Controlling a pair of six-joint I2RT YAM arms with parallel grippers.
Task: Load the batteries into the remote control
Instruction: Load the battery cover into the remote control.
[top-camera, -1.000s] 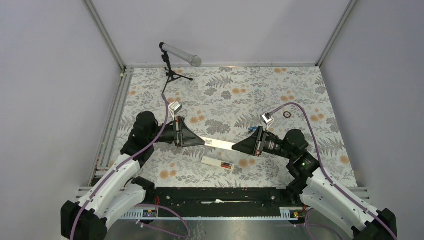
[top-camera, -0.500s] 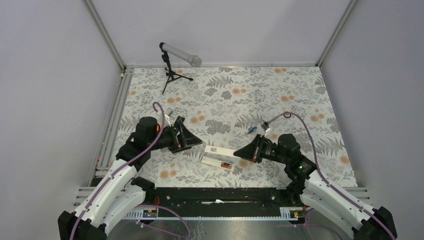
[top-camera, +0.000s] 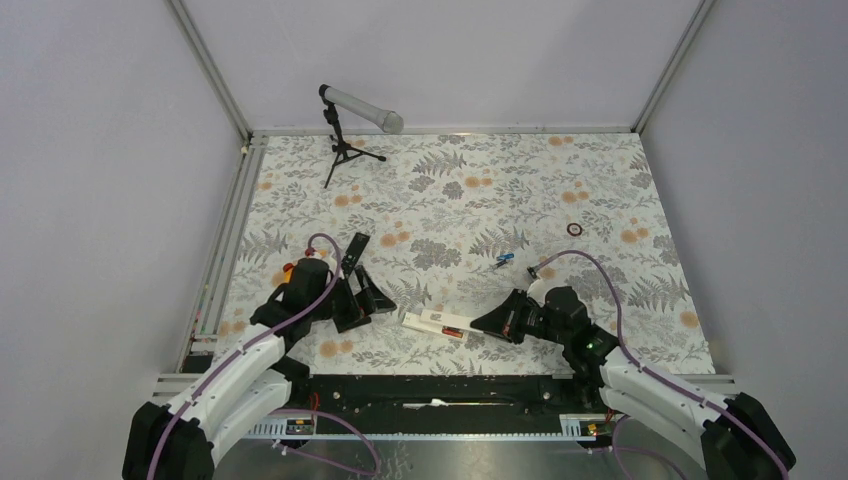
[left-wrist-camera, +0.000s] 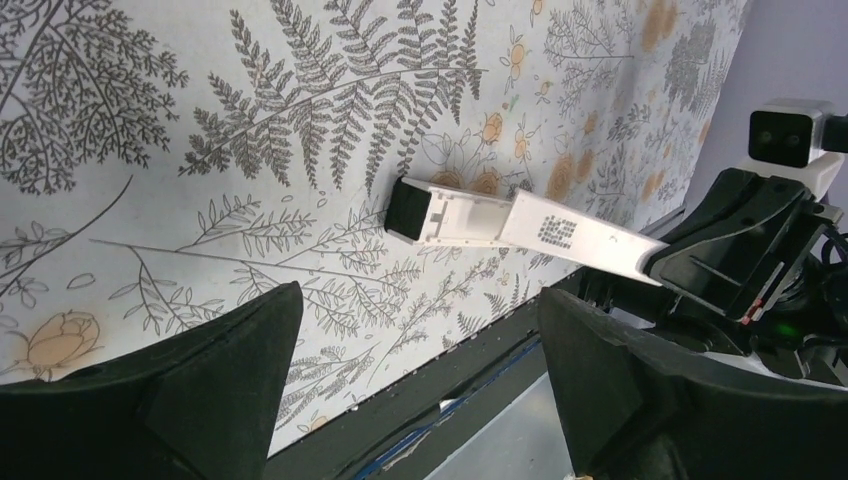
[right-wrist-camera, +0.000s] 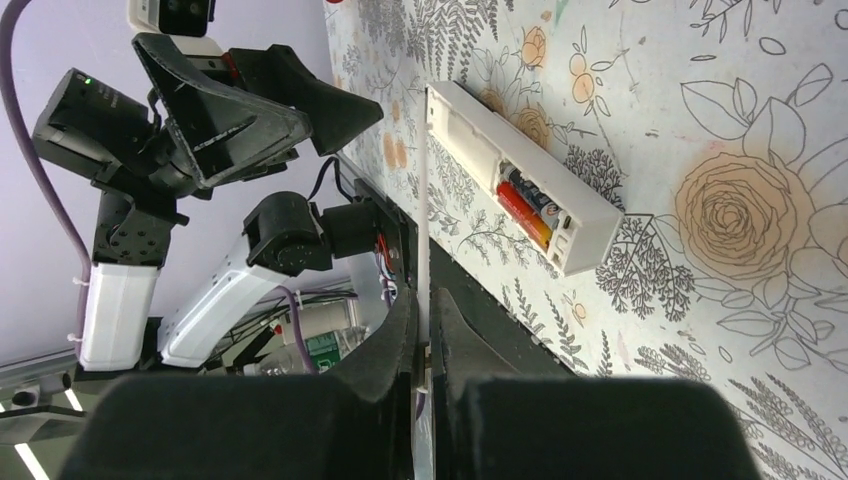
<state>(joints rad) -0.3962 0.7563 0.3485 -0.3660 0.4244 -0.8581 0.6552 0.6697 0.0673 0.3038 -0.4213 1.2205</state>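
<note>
Two batts (right-wrist-camera: 527, 208) in remote (right-wrist-camera: 470, 130), beside R claw (right-wrist-camera: 424, 305) w/ cover (right-wrist-camera: 424, 230)

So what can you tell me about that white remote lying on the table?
The white rectangular plastic remote control lies flat, back up, on the fern-patterned table near its front edge. Its battery bay is uncovered: a red battery and a blue battery sit side by side inside. One end looks black. No tool holds it.

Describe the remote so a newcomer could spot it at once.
On the floral table, look near the front edge, centre. The remote is the white bar lying flat, its open compartment showing red and blue batteries, unlike the thin cover in the right gripper.
</note>
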